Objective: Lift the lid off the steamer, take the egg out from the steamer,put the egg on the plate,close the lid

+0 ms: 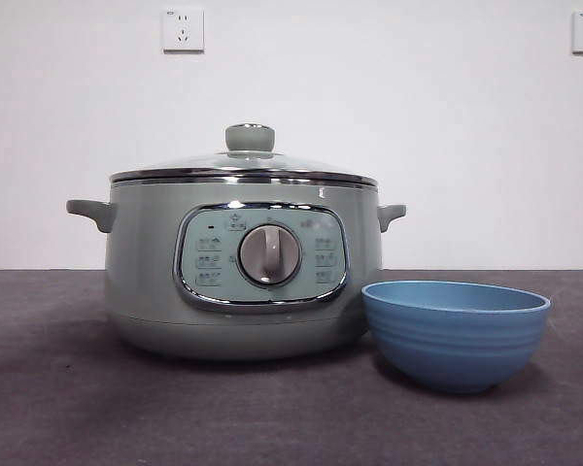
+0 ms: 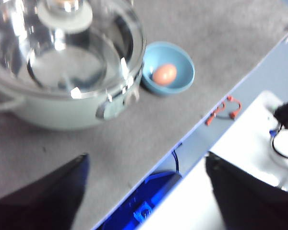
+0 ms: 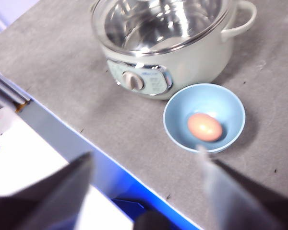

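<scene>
The pale green steamer (image 1: 243, 282) stands on the grey table with the glass lid (image 1: 243, 163) resting closed on it. The blue plate (image 1: 455, 335), a small bowl, sits just right of the steamer, close to it. The egg is hidden in the front view. It lies inside the plate in the left wrist view (image 2: 164, 74) and the right wrist view (image 3: 204, 126). My left gripper (image 2: 146, 158) is open and empty, high above the table's near edge. My right gripper (image 3: 145, 153) is open and empty, also high and back from the plate (image 3: 175, 129). Neither arm shows in the front view.
The table's front edge runs close to the steamer (image 2: 53, 115) and plate (image 2: 180, 84). A red cable (image 2: 223, 109) lies on the ledge beyond that edge. Two wall sockets (image 1: 183, 29) are on the white wall behind.
</scene>
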